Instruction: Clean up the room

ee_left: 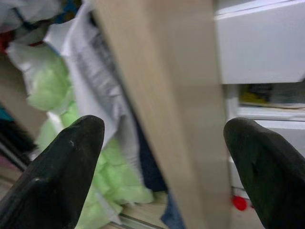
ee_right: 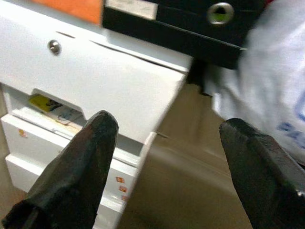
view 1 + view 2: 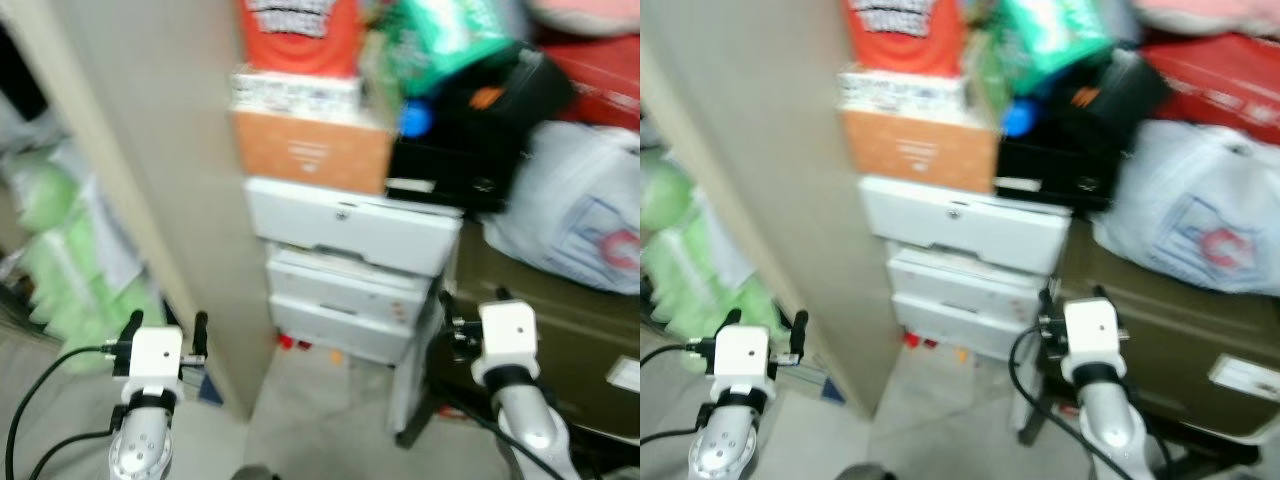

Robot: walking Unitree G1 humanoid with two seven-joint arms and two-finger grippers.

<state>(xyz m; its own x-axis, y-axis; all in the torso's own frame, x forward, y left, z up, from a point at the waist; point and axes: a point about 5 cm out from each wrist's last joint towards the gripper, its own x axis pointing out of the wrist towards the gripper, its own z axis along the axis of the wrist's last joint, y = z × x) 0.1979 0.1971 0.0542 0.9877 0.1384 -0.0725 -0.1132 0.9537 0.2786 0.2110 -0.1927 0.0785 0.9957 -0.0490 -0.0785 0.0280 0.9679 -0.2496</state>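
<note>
Both hands, left hand (image 3: 166, 323) and right hand (image 3: 474, 299), hover spread wide and empty before the white plastic drawer unit (image 3: 352, 270), which stands upright beside the tall beige panel (image 3: 150, 180).

A white drawer unit (image 3: 350, 270) stands on the pale floor (image 3: 320, 410), an orange box (image 3: 310, 150) on top.

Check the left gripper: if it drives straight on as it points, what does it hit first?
Likely the beige panel. In the left wrist view it stands between the open fingers of the left gripper, with the white drawers just beyond on one side. Depth is unclear from the blur.
</note>
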